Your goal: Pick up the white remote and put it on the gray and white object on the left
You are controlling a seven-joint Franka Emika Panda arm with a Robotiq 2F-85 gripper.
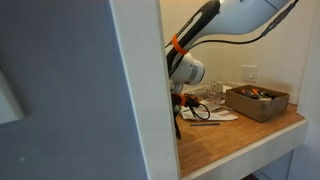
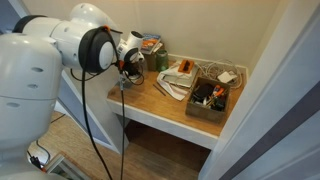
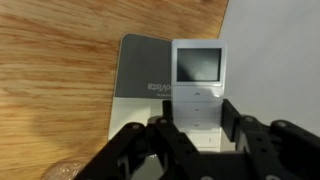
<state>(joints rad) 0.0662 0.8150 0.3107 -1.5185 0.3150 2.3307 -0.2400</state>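
In the wrist view the white remote (image 3: 199,80), a slim bar with a small grey screen at its far end, sits between my gripper's two dark fingers (image 3: 198,128). Both fingers touch its long sides, so the gripper is shut on it. The remote lies over the right part of the gray and white object (image 3: 140,75), a flat sheet with a grey top and a white lower band. I cannot tell if the remote rests on the sheet or hangs just above it. In both exterior views the gripper (image 1: 181,100) (image 2: 125,70) is at the end of the wooden shelf, and the remote is hidden.
The wooden shelf (image 3: 60,60) lies left of the sheet and a white wall (image 3: 280,60) is close on the right. A brown box (image 1: 257,102) (image 2: 208,98) of small items stands at the shelf's other end, with papers and wires (image 2: 176,80) between. A white partition (image 1: 140,90) blocks part of the view.
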